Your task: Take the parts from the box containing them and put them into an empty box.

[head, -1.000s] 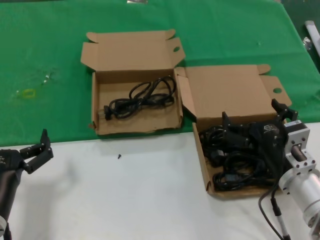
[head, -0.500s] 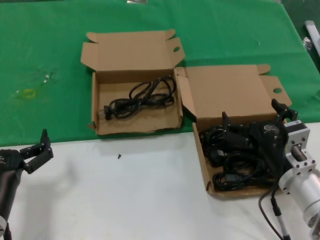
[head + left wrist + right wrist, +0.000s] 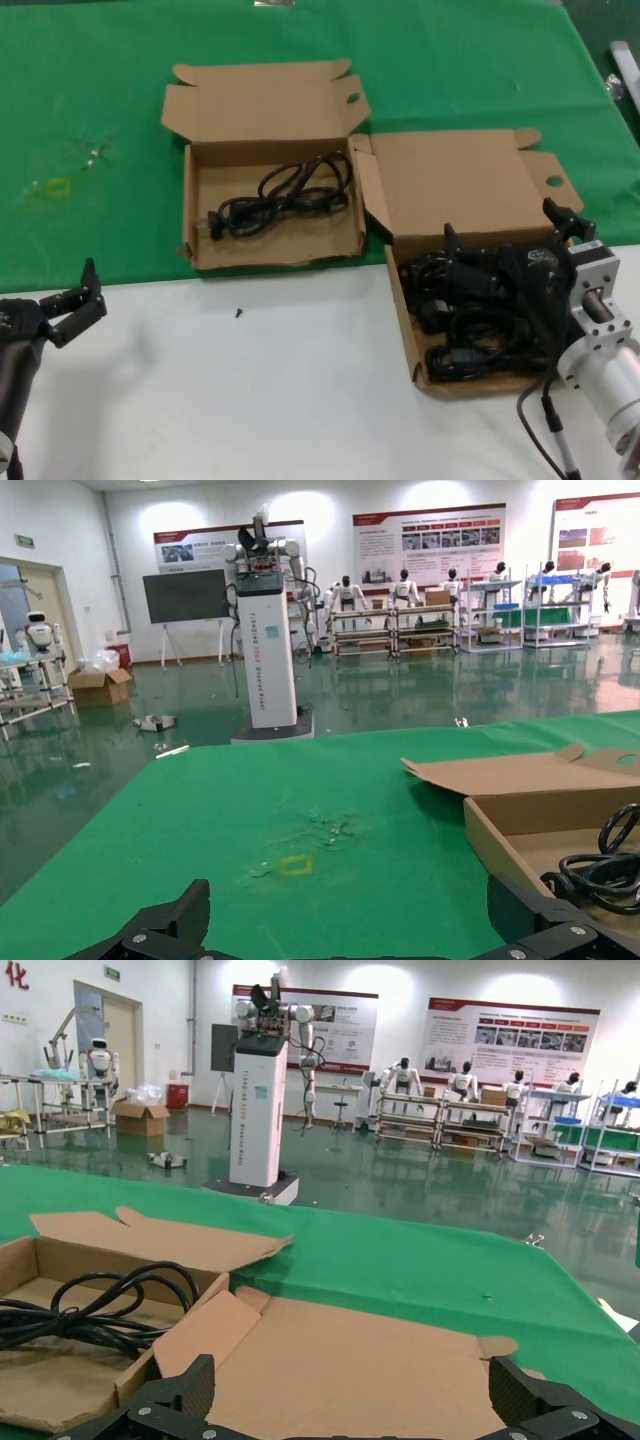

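Note:
A shallow cardboard box with an even front wall point(image 3: 402, 315) sits at the right and holds a pile of black coiled power cords point(image 3: 470, 340). My right gripper point(image 3: 503, 228) hovers open over that pile with nothing between its fingers; in the right wrist view the gripper point(image 3: 352, 1398) faces the box's raised lid point(image 3: 370, 1360). The other box, with a wavy front wall point(image 3: 275, 255), lies farther back and left with one black cord point(image 3: 285, 192) inside. My left gripper point(image 3: 85, 295) is parked open at the table's left front, well apart from both boxes.
Green cloth point(image 3: 90, 100) covers the far half of the table, and white surface point(image 3: 250, 400) the near half. A yellow tape mark point(image 3: 55, 187) lies on the cloth at the left. A small black speck point(image 3: 238, 312) sits on the white part.

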You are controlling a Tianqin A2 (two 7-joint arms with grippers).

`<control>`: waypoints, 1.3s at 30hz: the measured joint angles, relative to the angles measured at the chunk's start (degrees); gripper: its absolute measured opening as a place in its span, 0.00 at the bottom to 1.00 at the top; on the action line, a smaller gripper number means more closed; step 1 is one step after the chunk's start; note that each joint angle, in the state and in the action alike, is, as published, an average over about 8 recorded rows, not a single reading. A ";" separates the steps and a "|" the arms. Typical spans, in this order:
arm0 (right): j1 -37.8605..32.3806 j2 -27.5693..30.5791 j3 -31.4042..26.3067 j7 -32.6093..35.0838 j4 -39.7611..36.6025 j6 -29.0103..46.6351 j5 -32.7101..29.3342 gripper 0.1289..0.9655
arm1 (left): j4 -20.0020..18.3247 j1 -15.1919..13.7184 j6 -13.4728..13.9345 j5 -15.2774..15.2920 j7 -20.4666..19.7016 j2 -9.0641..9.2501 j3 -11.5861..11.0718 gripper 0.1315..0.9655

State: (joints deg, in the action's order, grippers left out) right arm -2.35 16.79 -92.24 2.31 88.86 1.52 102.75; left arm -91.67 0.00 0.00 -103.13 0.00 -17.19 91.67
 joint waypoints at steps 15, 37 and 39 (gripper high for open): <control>0.00 0.00 0.00 0.00 0.00 0.00 0.00 1.00 | 0.00 0.00 0.00 0.00 0.00 0.00 0.00 1.00; 0.00 0.00 0.00 0.00 0.00 0.00 0.00 1.00 | 0.00 0.00 0.00 0.00 0.00 0.00 0.00 1.00; 0.00 0.00 0.00 0.00 0.00 0.00 0.00 1.00 | 0.00 0.00 0.00 0.00 0.00 0.00 0.00 1.00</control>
State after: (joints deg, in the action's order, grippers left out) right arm -2.35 16.79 -92.24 2.31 88.86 1.52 102.75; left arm -91.67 0.00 0.00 -103.13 0.00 -17.19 91.67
